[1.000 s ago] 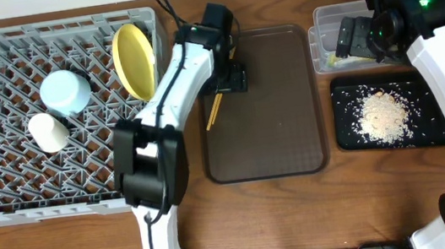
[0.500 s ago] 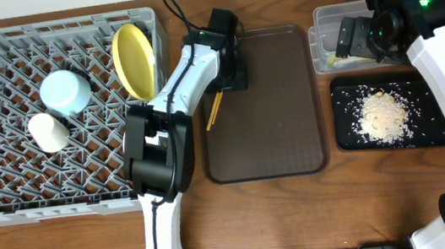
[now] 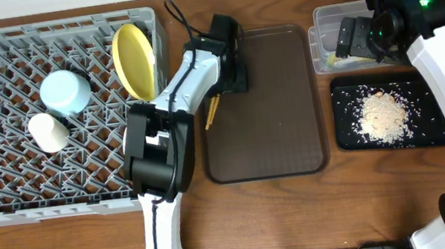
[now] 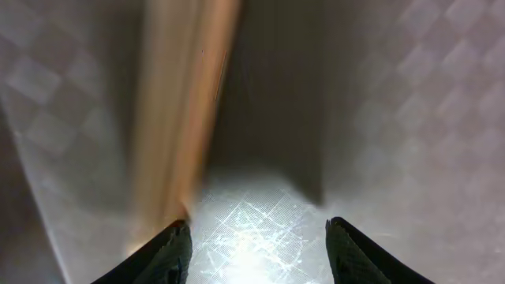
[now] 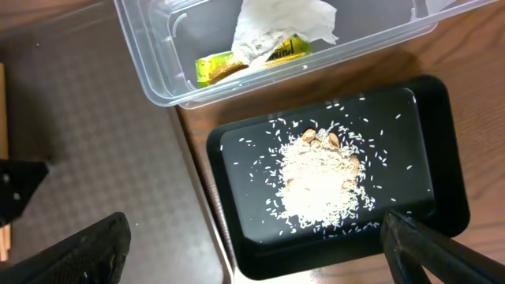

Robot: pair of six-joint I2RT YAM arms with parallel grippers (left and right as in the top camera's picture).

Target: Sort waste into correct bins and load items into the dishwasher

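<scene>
The wooden chopsticks (image 3: 212,109) lie on the left edge of the brown serving tray (image 3: 274,127). My left gripper (image 3: 232,79) is open, low over that tray, with the chopsticks (image 4: 185,102) just beyond its left finger; the jaws (image 4: 256,244) hold nothing. The grey dish rack (image 3: 8,176) holds the upright yellow plate (image 3: 134,60), light blue bowl (image 3: 65,91) and cream cup (image 3: 47,131). My right gripper (image 3: 348,41) is open and empty (image 5: 256,260) above the clear tub (image 5: 158,71), which holds white paper (image 5: 280,24) and the green wrapper (image 5: 217,67). Rice (image 5: 316,177) lies in the black tray (image 5: 426,142). No white bowl is in view.
The clear tub (image 3: 324,18) sits behind the black tray (image 3: 352,138), both right of the brown tray. My left arm's elbow (image 3: 153,150) hangs over the rack's right edge. A cable runs behind the rack's far corner.
My left arm has swung its elbow to the right and the gripper has lowered toward the tray. The chopsticks and my right arm have not moved.
</scene>
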